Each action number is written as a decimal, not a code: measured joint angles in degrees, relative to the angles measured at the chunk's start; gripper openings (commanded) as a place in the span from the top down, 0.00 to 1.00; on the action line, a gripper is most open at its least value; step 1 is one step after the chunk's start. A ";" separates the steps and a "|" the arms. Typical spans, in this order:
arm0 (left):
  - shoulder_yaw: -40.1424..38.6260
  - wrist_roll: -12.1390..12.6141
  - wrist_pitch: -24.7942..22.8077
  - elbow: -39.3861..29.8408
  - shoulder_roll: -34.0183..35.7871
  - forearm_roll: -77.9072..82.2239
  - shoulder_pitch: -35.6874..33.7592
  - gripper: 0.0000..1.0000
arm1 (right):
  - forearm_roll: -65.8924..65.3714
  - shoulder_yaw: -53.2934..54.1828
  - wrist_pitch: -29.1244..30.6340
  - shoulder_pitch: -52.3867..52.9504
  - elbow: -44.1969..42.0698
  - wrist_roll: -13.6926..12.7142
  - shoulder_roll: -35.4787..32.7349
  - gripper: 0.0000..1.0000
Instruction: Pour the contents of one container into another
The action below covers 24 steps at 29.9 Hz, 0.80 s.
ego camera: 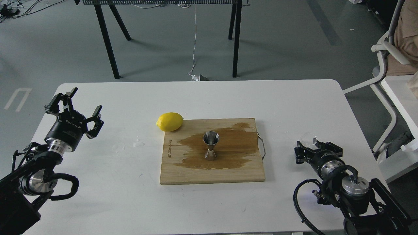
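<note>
The steel jigger (210,147) stands upright in the middle of a wooden board (241,171), on a dark wet stain. The clear glass cup (308,138) is at the table's right side, at the tip of my right gripper (313,145), whose fingers close around its lower part. The cup looks slightly tilted, and I cannot tell whether anything is in it. My left gripper (83,101) hovers open over the table's left side, far from both, with nothing between its fingers.
A yellow lemon (169,121) lies at the board's far left corner. A metal handle (262,147) sticks out of the board's right edge. Small water drops (138,143) sit left of the board. A white chair (385,68) stands beyond the table's right edge.
</note>
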 measured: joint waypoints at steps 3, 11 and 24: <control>0.00 0.00 0.00 0.00 0.04 0.04 0.00 0.10 | 0.00 0.00 0.00 -0.13 0.07 0.00 0.00 0.04; -0.06 0.00 0.00 0.00 0.08 0.04 0.00 0.10 | 0.07 0.04 0.18 -1.04 1.10 -0.10 -0.33 0.03; -0.08 0.00 0.00 0.00 0.01 -0.01 0.00 0.10 | -0.12 0.01 0.44 -2.97 7.36 -0.87 -0.70 0.03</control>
